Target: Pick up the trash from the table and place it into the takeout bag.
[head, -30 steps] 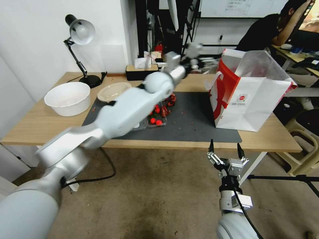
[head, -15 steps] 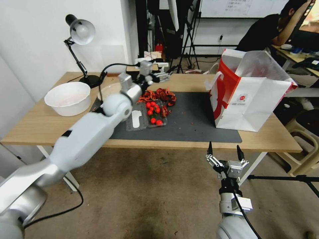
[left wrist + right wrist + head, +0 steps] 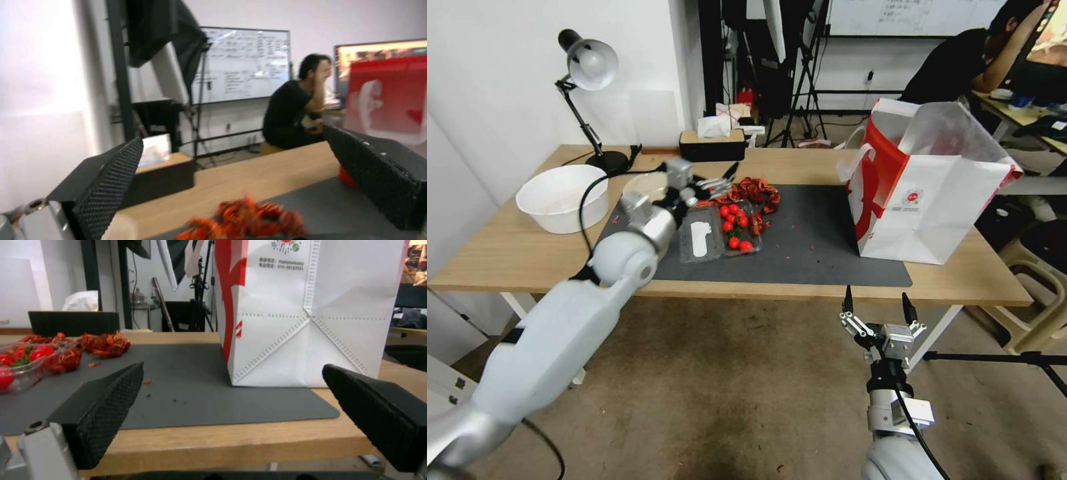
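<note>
Head view has the left gripper (image 3: 720,185), spread wide and empty, centre-left above the red scraps (image 3: 754,192), drawing back toward the near left.

A black desk lamp with a silver dome shade (image 3: 587,63) stands at the desk's far left corner, its round base (image 3: 606,162) near the wall. A black rectangular tissue box with a light wooden lid (image 3: 712,143) sits along the far edge, white tissue rising from its top; the left wrist view shows the same box (image 3: 158,178). Beyond the desk, black tripod stands (image 3: 808,73) crowd the floor beneath a wall-mounted whiteboard (image 3: 242,63) covered in handwriting. A beige plastic stool (image 3: 1044,300) stands at far right.
</note>
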### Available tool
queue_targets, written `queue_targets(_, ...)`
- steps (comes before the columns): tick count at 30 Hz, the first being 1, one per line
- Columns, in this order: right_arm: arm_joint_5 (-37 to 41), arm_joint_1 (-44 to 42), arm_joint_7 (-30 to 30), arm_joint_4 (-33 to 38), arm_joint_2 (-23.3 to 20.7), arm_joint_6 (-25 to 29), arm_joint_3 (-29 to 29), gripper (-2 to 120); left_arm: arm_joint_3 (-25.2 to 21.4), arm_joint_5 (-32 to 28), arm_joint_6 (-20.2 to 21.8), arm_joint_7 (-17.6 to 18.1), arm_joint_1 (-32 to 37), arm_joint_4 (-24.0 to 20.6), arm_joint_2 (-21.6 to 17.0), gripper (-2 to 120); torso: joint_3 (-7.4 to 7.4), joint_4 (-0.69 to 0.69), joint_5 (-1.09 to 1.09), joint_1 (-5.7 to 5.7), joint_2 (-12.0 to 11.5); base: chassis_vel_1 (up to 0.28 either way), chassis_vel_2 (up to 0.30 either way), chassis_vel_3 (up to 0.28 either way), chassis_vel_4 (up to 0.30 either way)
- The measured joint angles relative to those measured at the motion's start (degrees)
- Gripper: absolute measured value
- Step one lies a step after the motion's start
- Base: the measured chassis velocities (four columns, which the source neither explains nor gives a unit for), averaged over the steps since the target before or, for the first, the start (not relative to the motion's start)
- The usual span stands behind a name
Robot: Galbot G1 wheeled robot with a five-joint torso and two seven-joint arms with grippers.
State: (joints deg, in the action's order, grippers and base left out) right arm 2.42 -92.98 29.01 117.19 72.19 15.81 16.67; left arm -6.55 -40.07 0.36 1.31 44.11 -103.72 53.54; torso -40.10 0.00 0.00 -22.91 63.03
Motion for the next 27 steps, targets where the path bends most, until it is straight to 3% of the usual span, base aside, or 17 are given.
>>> queue_targets(6, -0.09, -0.09, 0.03, 0.0, 0.33, 0.15, -0.13, 100, -7.27, 4.79, -1.13, 1.3, 11.9, -3.92, 1.4, 100, 0.0, 0.01, -0.01, 0.0, 0.0, 0.0, 0.0, 0.0, 0.0)
queue_targets(14, -0.13, -0.18, 0.05, 0.0, 0.45, 0.27, -0.16, 100, -12.81, 9.59, -2.05, 1.07, 21.03, -6.2, 4.16, 100, 0.0, 0.0, -0.01, 0.0, 0.0, 0.0, 0.0, 0.0, 0.0)
queue_targets(17, -0.21, -0.24, 0.06, 0.18, 0.57, 0.28, -0.23, 100, -17.57, 14.62, -4.04, 0.71, 28.92, -8.21, 6.28, 100, 0.0, 0.01, 0.0, 0.0, 0.0, 0.0, 0.0, 0.0, 0.0)
queue_targets(27, -0.36, -0.52, 0.17, 0.42, 0.81, 0.34, -0.35, 100, -22.53, 18.49, -8.29, 0.88, 38.52, -8.54, 9.83, 100, 0.0, 0.0, 0.0, 0.0, 0.0, 0.0, 0.0, 0.0, 0.0)
